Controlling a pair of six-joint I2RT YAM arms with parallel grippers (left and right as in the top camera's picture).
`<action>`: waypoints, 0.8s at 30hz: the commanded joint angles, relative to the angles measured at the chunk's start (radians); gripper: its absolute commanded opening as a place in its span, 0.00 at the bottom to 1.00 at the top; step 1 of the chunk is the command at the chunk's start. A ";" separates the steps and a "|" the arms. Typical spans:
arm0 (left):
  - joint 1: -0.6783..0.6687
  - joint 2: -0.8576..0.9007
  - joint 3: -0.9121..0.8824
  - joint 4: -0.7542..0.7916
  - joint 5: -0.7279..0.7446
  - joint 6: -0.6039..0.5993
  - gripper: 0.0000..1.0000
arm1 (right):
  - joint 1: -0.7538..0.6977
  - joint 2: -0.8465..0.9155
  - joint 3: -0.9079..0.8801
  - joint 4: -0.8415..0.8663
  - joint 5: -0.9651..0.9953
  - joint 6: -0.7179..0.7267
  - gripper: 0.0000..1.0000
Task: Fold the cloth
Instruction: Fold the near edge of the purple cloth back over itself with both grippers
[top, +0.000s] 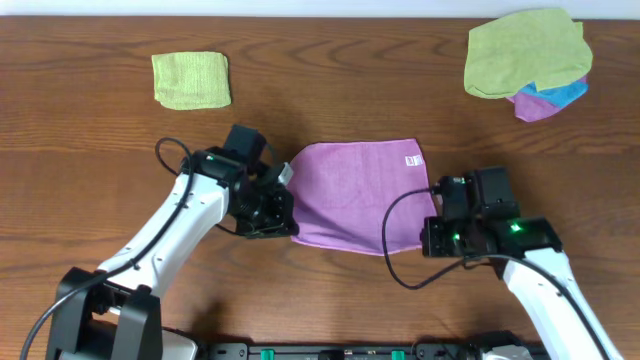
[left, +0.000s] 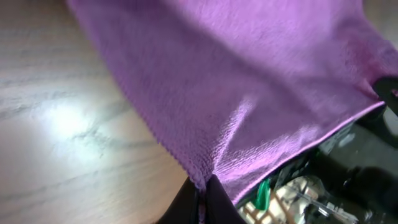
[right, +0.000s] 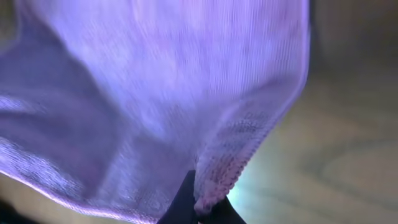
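The light purple cloth (top: 352, 192) lies mid-table with its white tag (top: 412, 159) near the far right corner. My left gripper (top: 285, 222) is shut on the cloth's near left corner. In the left wrist view the cloth (left: 249, 87) rises from the pinched edge between the dark fingertips (left: 217, 202). My right gripper (top: 428, 235) is shut on the near right corner. The right wrist view shows the cloth (right: 155, 93) hanging lifted above the wood, its hem clamped between the fingers (right: 183, 202).
A folded lime-green cloth (top: 190, 80) lies at the back left. At the back right sits a pile: a lime-green cloth (top: 520, 50) over blue (top: 570, 92) and purple (top: 535, 108) corners. Cables loop beside both arms.
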 joint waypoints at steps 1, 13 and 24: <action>0.000 -0.017 -0.005 0.047 -0.001 -0.093 0.06 | 0.008 -0.016 -0.002 0.058 0.049 0.015 0.01; 0.003 -0.017 -0.004 0.250 -0.193 -0.235 0.06 | 0.008 0.124 -0.002 0.386 0.136 0.013 0.02; 0.003 0.043 -0.004 0.484 -0.315 -0.302 0.06 | 0.008 0.298 0.001 0.657 0.181 -0.003 0.02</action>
